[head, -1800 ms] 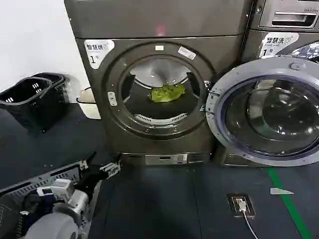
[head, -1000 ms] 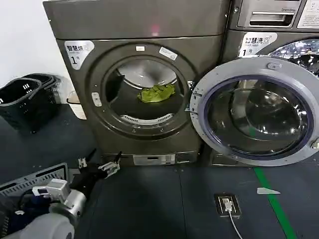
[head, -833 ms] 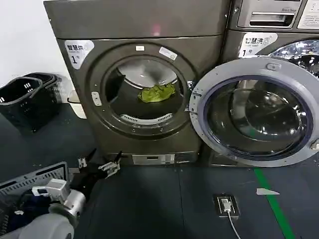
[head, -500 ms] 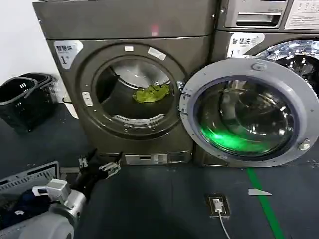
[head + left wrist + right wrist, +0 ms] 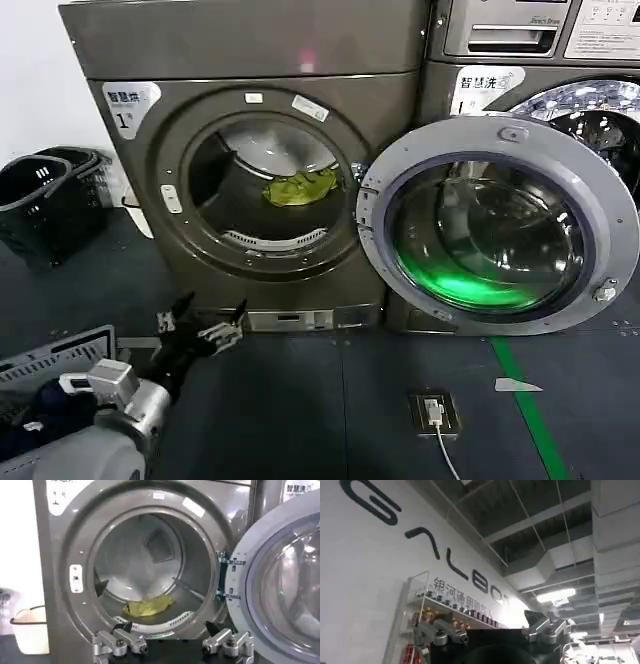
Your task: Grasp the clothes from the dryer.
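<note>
Hovering low before the dryer [image 5: 250, 170], the left gripper [image 5: 200, 328] spreads its fingers; the clothes [image 5: 300, 188] lie inside the drum. Right gripper [image 5: 492, 630], fingers apart, faces a lettered wall [image 5: 365, 570].

Head view high, facing the dryer [image 5: 250, 150], left wrist nearer its mouth, right wrist seemingly ceilingward

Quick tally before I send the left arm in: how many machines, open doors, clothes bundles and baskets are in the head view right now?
Machines: 2, the dryer and the washer beside it
Open doors: 1, the round glass door
Clothes: 1, the clothes inside the drum
Dark baskets: 1 stack, the baskets, count unclear
Grippers: 1, the left gripper, jaws open
Total: 6
</note>
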Robot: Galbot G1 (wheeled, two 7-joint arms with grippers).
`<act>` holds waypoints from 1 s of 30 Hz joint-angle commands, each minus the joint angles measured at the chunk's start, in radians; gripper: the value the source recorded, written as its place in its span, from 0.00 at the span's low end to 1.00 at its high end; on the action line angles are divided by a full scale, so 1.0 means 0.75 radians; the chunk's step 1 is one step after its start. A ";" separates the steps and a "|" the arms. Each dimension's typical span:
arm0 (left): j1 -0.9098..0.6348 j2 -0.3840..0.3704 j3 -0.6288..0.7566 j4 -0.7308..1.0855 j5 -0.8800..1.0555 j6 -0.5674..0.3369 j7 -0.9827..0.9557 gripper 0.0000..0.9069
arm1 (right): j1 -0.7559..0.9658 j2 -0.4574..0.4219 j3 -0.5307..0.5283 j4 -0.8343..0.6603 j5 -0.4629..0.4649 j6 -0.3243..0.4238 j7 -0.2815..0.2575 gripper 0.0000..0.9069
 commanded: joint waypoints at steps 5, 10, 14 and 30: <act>-0.009 0.004 -0.002 0.018 0.026 -0.017 0.002 1.00 | 0.006 0.004 -0.005 0.008 0.010 0.016 -0.011 1.00; -0.012 0.002 0.002 0.016 0.025 -0.011 0.005 1.00 | 0.008 0.012 -0.009 0.011 0.014 0.042 -0.017 1.00; -0.010 0.001 -0.001 0.013 0.024 -0.010 0.007 1.00 | 0.008 0.008 -0.002 0.009 0.023 0.043 -0.010 1.00; -0.008 0.009 -0.001 0.007 0.027 -0.008 0.013 1.00 | 0.011 0.010 -0.002 0.007 0.022 0.050 -0.008 1.00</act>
